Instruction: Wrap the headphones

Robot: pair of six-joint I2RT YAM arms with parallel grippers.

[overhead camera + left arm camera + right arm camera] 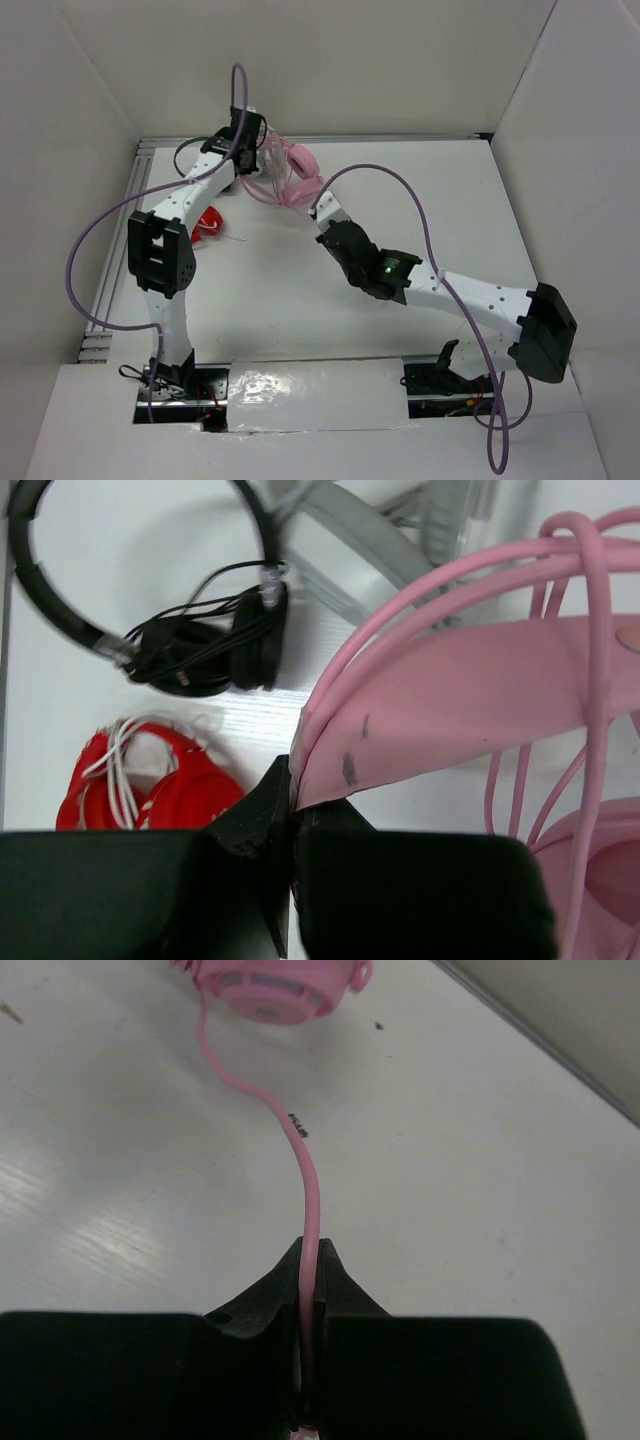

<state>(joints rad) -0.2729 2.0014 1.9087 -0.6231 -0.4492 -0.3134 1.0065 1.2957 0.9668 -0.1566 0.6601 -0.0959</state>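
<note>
Right wrist: headphones cable (305, 1175) inside end effector (311, 1252)

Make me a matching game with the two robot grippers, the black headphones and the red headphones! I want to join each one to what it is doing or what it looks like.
Column one:
1. left gripper
2. right gripper
3. black headphones
4. red headphones

Column two:
A. has a white cord looped over it
B. is shut on the thin pink cable
C. has a black cord bunched at its earcups
D. is shut on the pink headband

Right pairs: 1-D, 2-B, 3-C, 4-A.
</note>
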